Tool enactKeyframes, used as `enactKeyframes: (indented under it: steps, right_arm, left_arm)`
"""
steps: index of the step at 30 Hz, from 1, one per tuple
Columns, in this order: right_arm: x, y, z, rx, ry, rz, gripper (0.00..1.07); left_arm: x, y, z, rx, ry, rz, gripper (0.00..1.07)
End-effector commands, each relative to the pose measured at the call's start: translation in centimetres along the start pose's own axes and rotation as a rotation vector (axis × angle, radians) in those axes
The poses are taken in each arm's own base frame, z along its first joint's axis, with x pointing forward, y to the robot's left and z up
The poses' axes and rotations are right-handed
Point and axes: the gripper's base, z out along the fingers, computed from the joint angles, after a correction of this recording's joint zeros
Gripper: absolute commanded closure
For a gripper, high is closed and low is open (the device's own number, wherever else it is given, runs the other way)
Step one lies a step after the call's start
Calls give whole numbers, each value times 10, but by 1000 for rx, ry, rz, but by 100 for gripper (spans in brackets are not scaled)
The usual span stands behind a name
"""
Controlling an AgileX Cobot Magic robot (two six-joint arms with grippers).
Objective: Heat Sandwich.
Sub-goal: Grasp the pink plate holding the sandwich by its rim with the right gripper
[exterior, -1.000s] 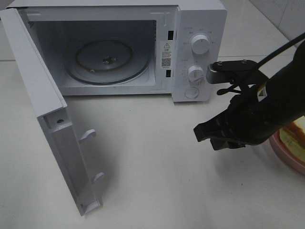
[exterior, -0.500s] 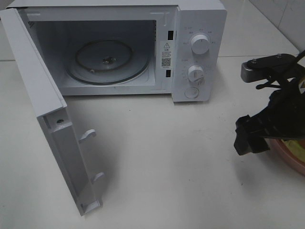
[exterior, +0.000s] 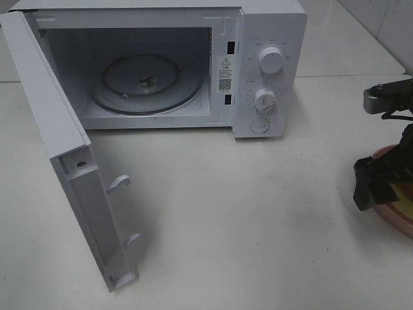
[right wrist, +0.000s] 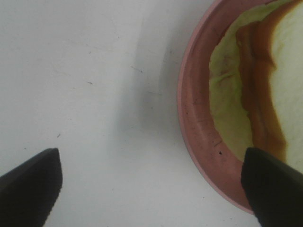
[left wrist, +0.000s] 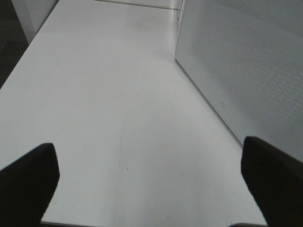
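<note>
- Two sets of jaws are mine, and both stand spread wide with nothing held in either.
- On my right gripper (right wrist: 151, 189) the fingers (right wrist: 272, 194) are far apart. Between them I see only white table (right wrist: 85, 85) and the curved rim of the pink plate (right wrist: 191, 123).
- One right finger hangs over that rim; I cannot tell whether it touches the plate. The other right finger is over bare table, away from the plate.
- Lying on the plate is the sandwich (right wrist: 284, 80), just past the finger at the rim and outside my open jaws. Its brown crust and pale yellow-green filling face my jaws, with the white bread beyond them.
- From the high camera, my right jaws sit at the plate's edge on the side toward the microwave (exterior: 271, 39). The sandwich lies on the far side of them and is mostly hidden.
- That microwave is well apart from my right jaws. Its door (exterior: 64, 148) is swung open, and the glass turntable (exterior: 145, 84) shows inside.
- My left gripper (left wrist: 151, 184) is just as wide, with only white table between its fingers.
- Ahead of my left jaws a white dotted panel (left wrist: 246, 71) stands upright on the table, off to the side of one finger.
</note>
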Motion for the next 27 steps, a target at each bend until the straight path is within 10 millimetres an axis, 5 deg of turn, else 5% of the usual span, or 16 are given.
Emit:
enactKeyframes:
  steps: [1,27]
  right_arm:
    - [-1,-5,14,22,59,-17,13]
    - [-17,-4,77,33,150,-65,19]
  left_arm:
    - [1,0,-3,8,-32,-1,9]
    - [1,0,-3,8,-32,-1,9]
